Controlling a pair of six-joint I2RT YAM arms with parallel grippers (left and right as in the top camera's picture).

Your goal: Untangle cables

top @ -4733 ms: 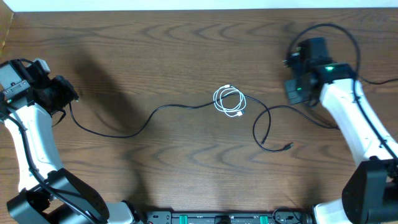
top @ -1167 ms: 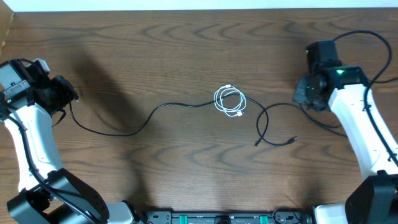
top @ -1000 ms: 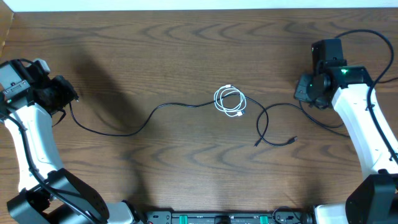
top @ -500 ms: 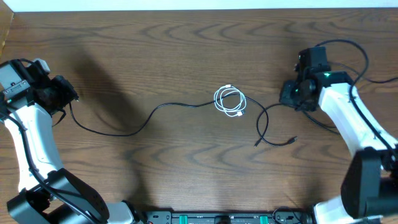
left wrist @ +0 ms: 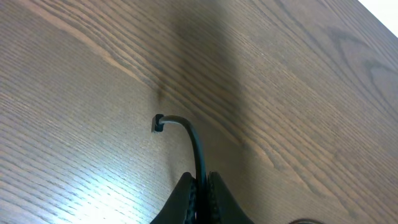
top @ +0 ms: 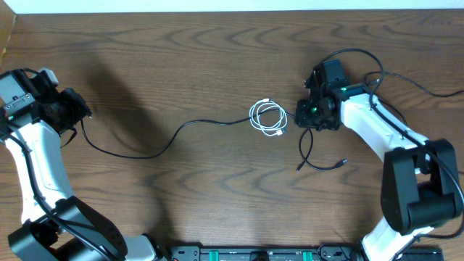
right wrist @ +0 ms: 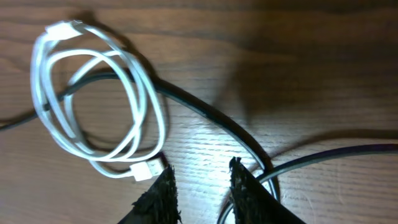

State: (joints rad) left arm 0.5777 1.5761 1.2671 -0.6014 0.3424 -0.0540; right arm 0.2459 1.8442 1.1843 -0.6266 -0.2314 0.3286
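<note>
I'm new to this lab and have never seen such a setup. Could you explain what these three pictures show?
Two white robot arms, the left arm and the right arm, work at a wooden table. One picture looks down from above. The other two come from small cameras on each wrist, so each pincer's own fingers show at the bottom edge. On the table lie a long black cable, a second black cable curled in a loop, and a coiled white cable, which lies across the long black one. The left pincer is shut on the long black cable near its plug. The right pincer stands open just beside the white coil, holding nothing.
</note>
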